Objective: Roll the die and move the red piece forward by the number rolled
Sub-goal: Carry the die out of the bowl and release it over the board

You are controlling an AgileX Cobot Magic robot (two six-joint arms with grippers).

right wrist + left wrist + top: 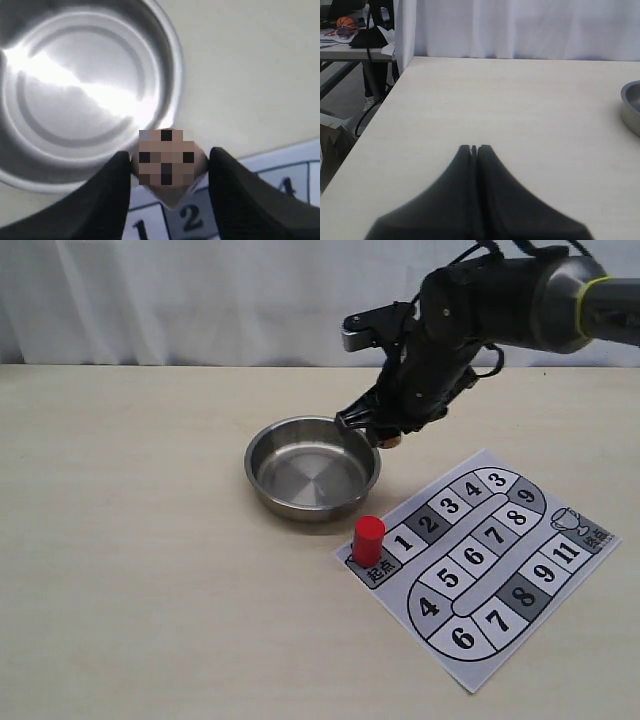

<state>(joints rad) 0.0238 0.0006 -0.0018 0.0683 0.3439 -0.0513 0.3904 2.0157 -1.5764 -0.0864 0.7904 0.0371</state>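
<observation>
The printed paper board (500, 585) lies nearest, flat on the right half of the table (130, 540) and turned at an angle, its winding track of white and grey numbered squares running from 1 up to 11 beside a trophy drawing. On its left corner, on the square with printed characters just beside square 1, stands the red piece (368, 538), a glossy upright cylinder with nothing against it. Just beyond it to the left and farther back sits a shallow, round steel bowl (300, 508), brushed and shiny inside with ringed reflections, holding nothing. Over the bowl's far right rim hangs the dark right gripper (385, 430), its black arm reaching in from the upper right and covering part of the white curtain (200, 300) behind. The right wrist view shows this gripper (167, 160) pinching the die (167, 160), a pale wooden cube with dark pips, between its two black fingers (115, 185), above the strip between the bowl's rim and squares 1 and 2; the face is too blurred to read. The left gripper (474, 148) is clenched on nothing, held up above bare, pale wood-grain table well left of the bowl.
</observation>
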